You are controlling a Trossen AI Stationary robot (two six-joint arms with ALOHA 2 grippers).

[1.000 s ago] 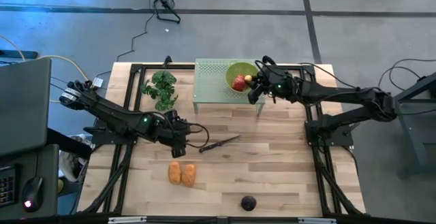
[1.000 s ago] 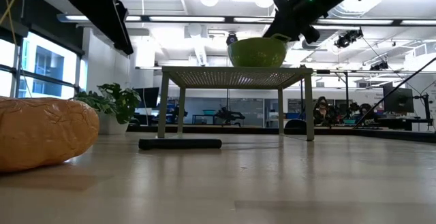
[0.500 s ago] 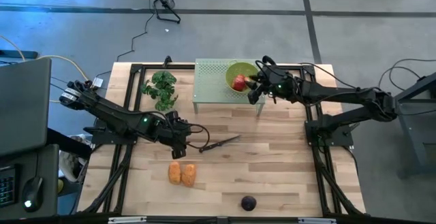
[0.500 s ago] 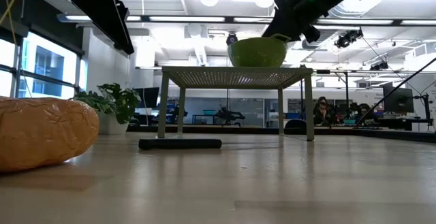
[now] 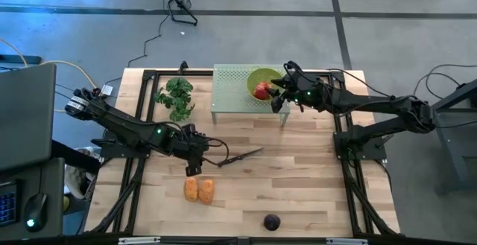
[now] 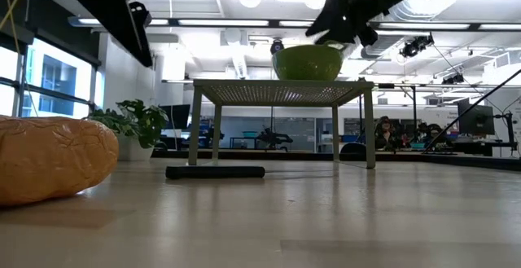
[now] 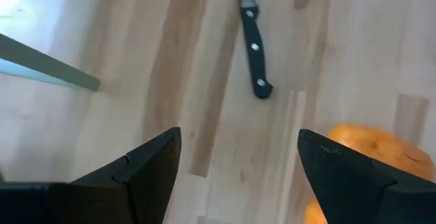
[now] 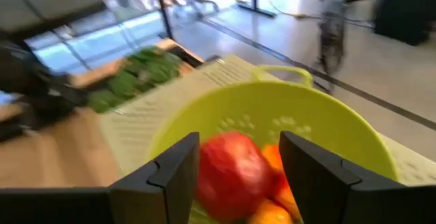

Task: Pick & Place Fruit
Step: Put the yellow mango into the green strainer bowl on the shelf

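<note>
Over the green colander (image 5: 262, 83) holding our red apple (image 8: 228, 175), right tool (image 5: 277, 94) hangs open. Left tool (image 7: 235, 173), open, hovers above bare bench beside the two orange pieces (image 5: 199, 190); we should centre and descend squarely. No writing is readable.

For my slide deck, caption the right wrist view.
Open right gripper above a yellow-green plastic colander holding a red apple-like fruit and small orange pieces.
</note>
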